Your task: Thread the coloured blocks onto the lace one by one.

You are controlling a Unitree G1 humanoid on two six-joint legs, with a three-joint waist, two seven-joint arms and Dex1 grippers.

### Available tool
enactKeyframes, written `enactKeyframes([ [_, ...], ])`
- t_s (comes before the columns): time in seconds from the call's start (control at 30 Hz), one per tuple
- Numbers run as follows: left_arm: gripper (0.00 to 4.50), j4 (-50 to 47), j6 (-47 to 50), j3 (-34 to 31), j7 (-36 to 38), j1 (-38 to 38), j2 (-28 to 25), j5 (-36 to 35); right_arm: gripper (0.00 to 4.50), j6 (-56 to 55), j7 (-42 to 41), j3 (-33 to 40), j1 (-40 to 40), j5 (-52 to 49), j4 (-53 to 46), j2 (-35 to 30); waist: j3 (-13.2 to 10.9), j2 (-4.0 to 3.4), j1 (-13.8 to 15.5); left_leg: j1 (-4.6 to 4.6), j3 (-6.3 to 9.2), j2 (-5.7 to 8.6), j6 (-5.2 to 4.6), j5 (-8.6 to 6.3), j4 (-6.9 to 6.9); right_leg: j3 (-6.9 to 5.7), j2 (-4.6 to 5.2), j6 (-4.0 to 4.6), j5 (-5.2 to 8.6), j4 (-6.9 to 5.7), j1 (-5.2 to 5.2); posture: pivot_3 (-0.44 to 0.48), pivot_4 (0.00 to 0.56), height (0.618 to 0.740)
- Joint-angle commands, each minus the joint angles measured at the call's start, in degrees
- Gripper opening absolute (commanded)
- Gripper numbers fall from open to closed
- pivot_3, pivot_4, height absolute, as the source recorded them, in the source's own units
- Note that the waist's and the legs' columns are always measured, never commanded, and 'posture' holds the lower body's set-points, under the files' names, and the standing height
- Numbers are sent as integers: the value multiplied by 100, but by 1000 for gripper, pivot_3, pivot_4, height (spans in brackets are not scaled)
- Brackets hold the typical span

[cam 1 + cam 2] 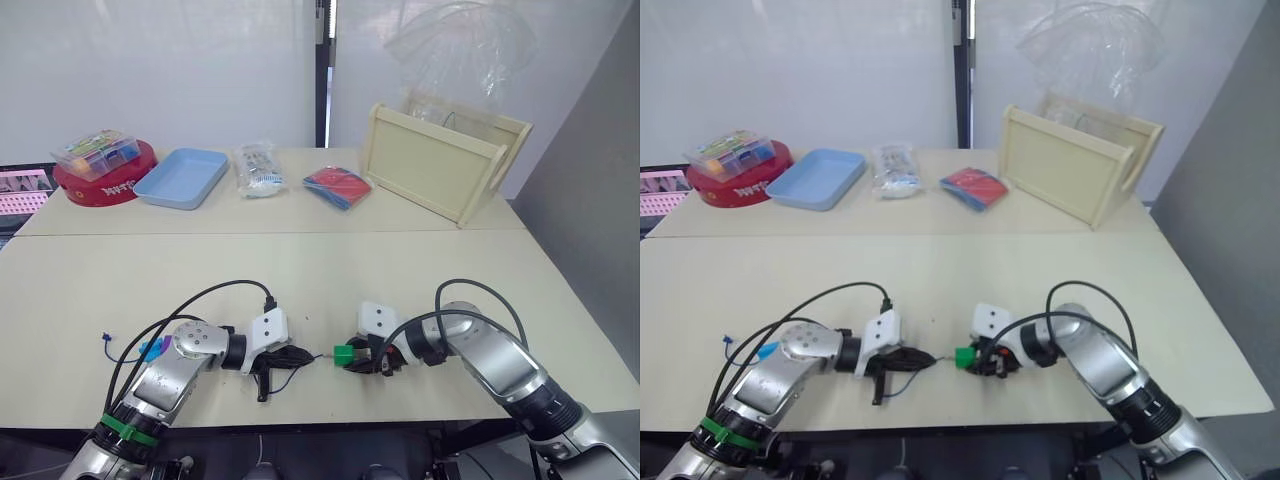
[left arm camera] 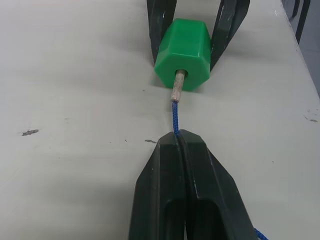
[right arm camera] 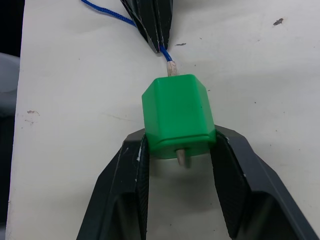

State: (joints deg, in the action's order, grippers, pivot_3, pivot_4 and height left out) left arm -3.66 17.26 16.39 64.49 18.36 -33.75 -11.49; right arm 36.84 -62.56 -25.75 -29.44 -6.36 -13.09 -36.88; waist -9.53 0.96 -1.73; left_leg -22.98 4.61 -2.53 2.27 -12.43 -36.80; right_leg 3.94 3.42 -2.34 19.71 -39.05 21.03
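Note:
A green block (image 3: 177, 112) sits on the table near its front edge, with my right gripper (image 3: 179, 142) shut on its two sides. The lace (image 2: 175, 117) is a thin dark-blue string, and its pale stiff tip (image 3: 184, 157) has passed through the block's hole and sticks out on the far side. My left gripper (image 2: 178, 140) is shut on the lace just short of the block (image 1: 343, 355). The rest of the lace trails back to its knotted end (image 1: 105, 338). A light blue block and a purple block (image 1: 150, 350) lie by my left forearm.
Along the back of the table stand a red tin carrying a clear box of coloured pieces (image 1: 100, 165), a light blue tray (image 1: 183, 177), a plastic packet (image 1: 258, 168), a red and blue packet (image 1: 337, 187) and a wooden crate (image 1: 440, 160). A screen (image 1: 25, 190) sits far left.

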Motion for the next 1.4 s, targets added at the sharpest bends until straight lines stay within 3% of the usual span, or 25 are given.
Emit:
enactKeyframes([
  [0.03,23,255,-105,274,-22,95,242,146,1267,47,15,-56,57,10,-42,5,0,0,27,2,0,1,0,0,0,0,0,0,0,0,-3,0,150,740],
  [0.3,23,242,82,296,-68,461,600,113,1267,80,48,-77,63,19,-56,19,1,1,65,4,-1,1,0,0,-2,1,0,0,0,0,-4,0,150,740],
  [0.53,23,-1,519,93,-127,633,551,-27,1267,120,62,-83,96,23,-85,8,0,1,68,4,-1,2,0,0,-2,1,0,0,0,0,-4,0,150,740],
  [0.8,2509,-573,1148,-133,239,763,51,-458,1267,313,209,56,128,-81,-197,59,0,2,35,-6,0,0,0,0,-1,0,-1,0,0,0,5,0,150,740],
  [0.83,2826,-583,1153,-101,265,792,2,-444,1767,376,228,103,126,-120,-229,50,0,2,37,-6,0,0,0,0,-1,0,-1,0,0,0,5,0,150,740],
  [0.87,2870,-583,1159,-71,277,820,-28,-435,2067,428,251,160,129,-159,-267,41,0,2,40,-6,0,0,0,0,-1,0,-1,0,0,0,5,0,150,740],
  [0.9,3503,-567,1143,-40,273,853,-39,-401,2485,485,275,221,130,-200,-304,36,0,2,43,-7,0,0,0,0,-1,0,-1,0,0,0,5,0,150,740],
  [0.97,4030,-519,1139,20,264,947,18,-390,3081,553,332,327,148,-250,-393,-5,-1,2,54,-10,1,0,0,0,-1,-1,-1,0,0,1,7,0,150,740],
  [1.03,4053,-473,1139,171,248,1057,158,-361,3942,624,340,487,240,-333,-573,-139,-1,2,68,-15,0,2,1,1,-2,-1,0,0,0,1,10,0,150,740],
  [1.1,4053,-387,1107,337,224,1154,275,-266,4444,657,363,600,326,-391,-702,-267,-1,3,93,-20,0,3,1,0,-2,-1,1,0,0,4,11,0,150,740],
  [1.4,4053,298,634,863,157,1417,655,263,4444,627,587,804,674,-438,-957,-552,-2,4,53,-21,0,2,-1,0,-1,0,-2,0,0,6,15,0,150,740],
])
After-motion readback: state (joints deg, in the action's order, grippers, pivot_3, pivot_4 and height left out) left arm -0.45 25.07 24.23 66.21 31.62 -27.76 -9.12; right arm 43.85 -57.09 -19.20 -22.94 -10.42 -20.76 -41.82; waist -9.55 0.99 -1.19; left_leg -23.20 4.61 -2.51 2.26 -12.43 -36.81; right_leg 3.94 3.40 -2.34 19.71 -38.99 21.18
